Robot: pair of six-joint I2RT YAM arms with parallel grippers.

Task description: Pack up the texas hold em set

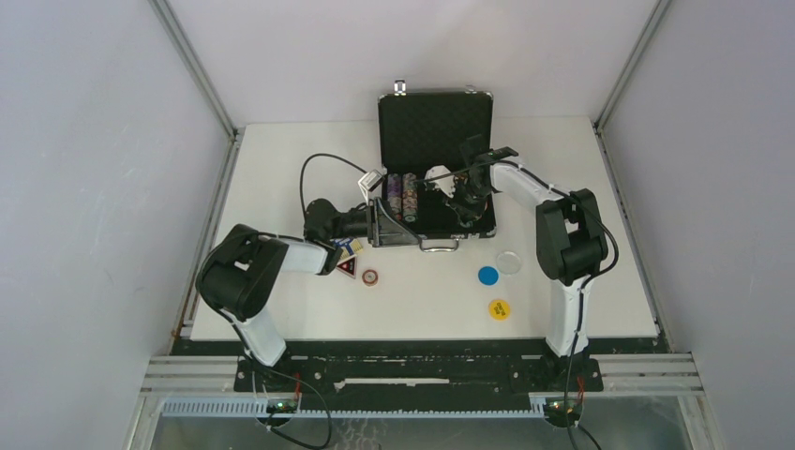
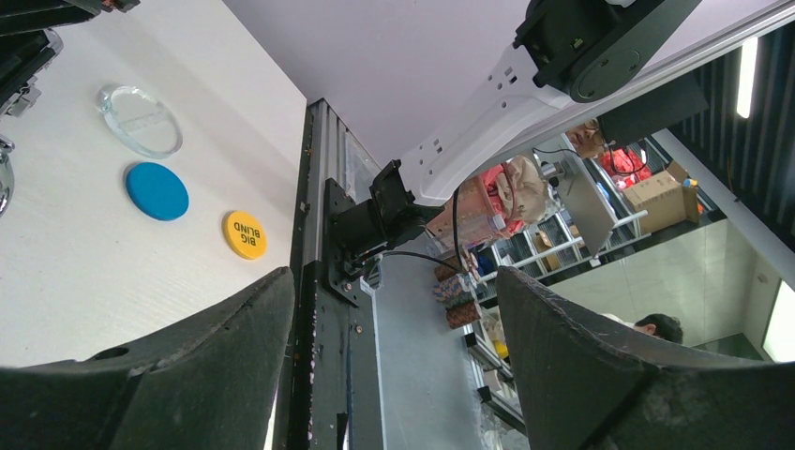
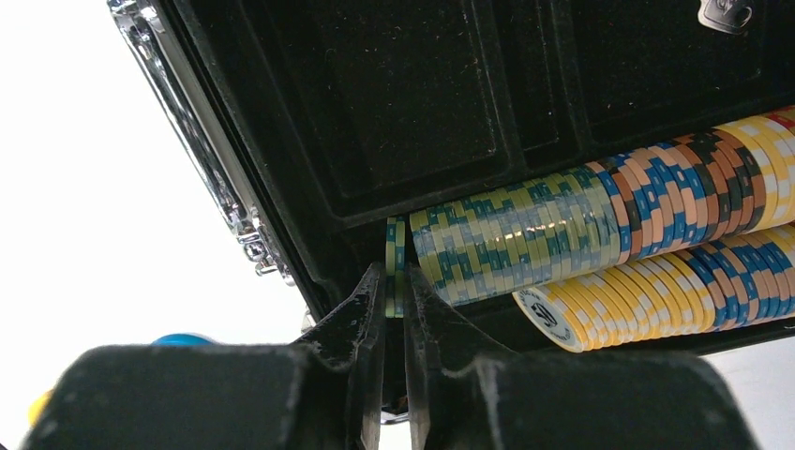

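Over the open briefcase (image 1: 436, 127), the right gripper (image 3: 395, 291) is nipped onto a couple of green-and-yellow chips (image 3: 395, 244), holding them on edge right at the end of the chip row (image 3: 581, 225) inside the briefcase. Its fingers are nearly together, with just the chips' thickness between them.

Looks to me like it's slotting these in. The trick would be keeping them upright and parallel to the row, then sliding them flush against the last chip before letting go. Otherwise I reckon they tip flat into the foam slot. Gentle release, straight lift out.

The left gripper (image 2: 396, 291) sits at the briefcase's left side, fingers (image 2: 206, 347) spread wide with nothing between them. It might be bracing the case, but I can't tell if it's actually touching.

Not packed yet, lying in front of the briefcase: card deck (image 1: 349, 247), red triangle token (image 1: 348, 268), one loose chip (image 1: 370, 277), blue token (image 1: 487, 275), clear disc (image 1: 509, 262), yellow token (image 1: 499, 308).
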